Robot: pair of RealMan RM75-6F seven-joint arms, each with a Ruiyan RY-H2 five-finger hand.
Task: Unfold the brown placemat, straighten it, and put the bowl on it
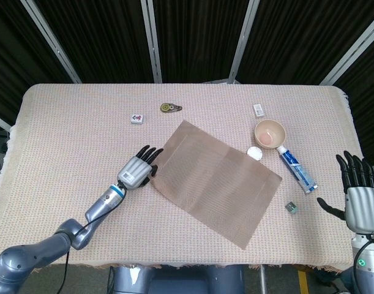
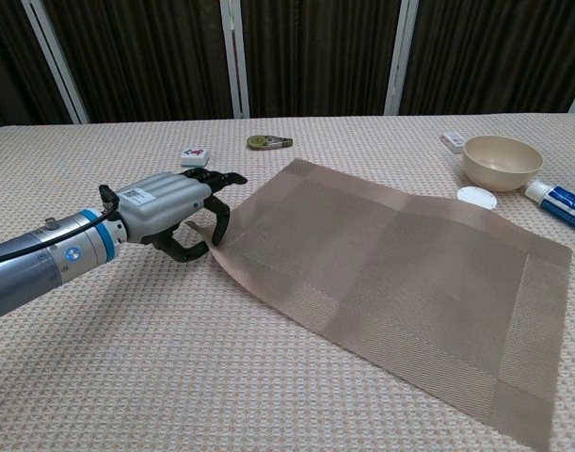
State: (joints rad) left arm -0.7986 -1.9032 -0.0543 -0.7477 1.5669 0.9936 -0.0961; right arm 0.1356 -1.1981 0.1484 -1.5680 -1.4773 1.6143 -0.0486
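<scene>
The brown placemat (image 1: 214,180) lies unfolded and skewed across the middle of the table, also seen in the chest view (image 2: 400,273). My left hand (image 1: 138,170) is at its left corner. Its fingers (image 2: 215,198) curl over that corner and pinch it, and the corner stands slightly off the cloth. The beige bowl (image 1: 270,133) stands upright just beyond the mat's right corner (image 2: 501,160), not on it. My right hand (image 1: 358,196) hovers at the table's near right edge, fingers spread, holding nothing.
A toothpaste tube (image 1: 295,165) and a white round lid (image 1: 254,152) lie beside the bowl. A mahjong tile (image 1: 137,117), a tape measure (image 1: 170,108) and a small white box (image 1: 259,109) sit at the back. A small grey cube (image 1: 291,207) lies near the right hand.
</scene>
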